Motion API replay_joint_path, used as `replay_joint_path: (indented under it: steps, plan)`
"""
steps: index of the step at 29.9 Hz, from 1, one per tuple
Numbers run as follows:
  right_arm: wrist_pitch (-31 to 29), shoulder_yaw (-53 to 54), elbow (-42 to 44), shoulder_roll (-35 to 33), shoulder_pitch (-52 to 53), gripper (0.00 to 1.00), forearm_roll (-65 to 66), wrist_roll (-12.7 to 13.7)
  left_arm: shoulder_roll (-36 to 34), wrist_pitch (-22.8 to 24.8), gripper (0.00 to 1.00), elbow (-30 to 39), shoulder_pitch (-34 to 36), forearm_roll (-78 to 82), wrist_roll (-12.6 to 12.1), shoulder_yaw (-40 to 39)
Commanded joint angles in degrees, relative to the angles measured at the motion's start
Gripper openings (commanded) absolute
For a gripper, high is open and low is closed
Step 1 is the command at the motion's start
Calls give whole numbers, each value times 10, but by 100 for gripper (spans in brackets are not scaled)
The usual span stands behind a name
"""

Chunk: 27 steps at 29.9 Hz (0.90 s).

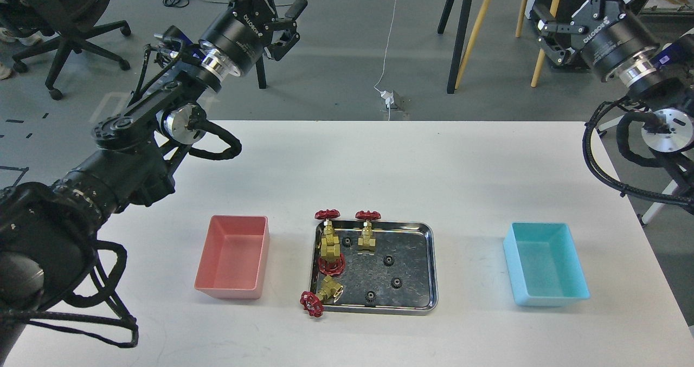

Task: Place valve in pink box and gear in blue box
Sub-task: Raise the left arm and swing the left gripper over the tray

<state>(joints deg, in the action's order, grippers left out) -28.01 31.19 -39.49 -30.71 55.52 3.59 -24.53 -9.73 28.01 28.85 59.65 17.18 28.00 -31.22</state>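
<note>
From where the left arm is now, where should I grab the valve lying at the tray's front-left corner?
Take that valve by its brass body, coming straight down from above. It lies on its side with the red handwheel hanging over the steel tray rim towards the pink box, so the body is the exposed, firmer part. The left hand looks open; I'd close across the body's narrow width.

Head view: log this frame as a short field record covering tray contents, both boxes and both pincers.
steel tray: centre of the table, holds all parts
valves: four, at the tray's left side
gears: four visible on the tray
pink box: left of the tray, empty
blue box: right of the tray, empty
left pincer: raised, holding nothing
right pincer: raised, holding nothing
</note>
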Motion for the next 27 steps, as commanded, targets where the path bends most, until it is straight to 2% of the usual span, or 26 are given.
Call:
replay_joint_path:
  steps: [1, 10, 15, 19, 21, 25, 27]
  plan:
    - [0, 11, 0, 0, -1, 99, -1, 1, -6, 0, 100, 0, -1, 1, 0, 5]
    - [0, 16, 0, 1, -2, 99, -1, 0, -5, 0, 100, 13, -33, -2, 0, -6]
    - [0, 11, -2, -5, -1, 99, -1, 0, -6, 0, 100, 130, -58, 5, 0, -77]
    - [0, 17, -1, -12, -2, 99, -1, -2, -20, 0, 100, 244, -64, 98, 0, -71]
    - [0, 19, -1, -22, -2, 99, -1, -2, -58, 0, 99, 289, -59, 165, 0, -20]
    - [0, 24, 1, -33, -4, 99, -1, -2, -145, -174, 95, 366, 3, 215, 0, 212]
    - [0, 24, 1, -37, -8, 99, -1, -3, -191, -229, 95, 406, 45, 266, 0, 321]
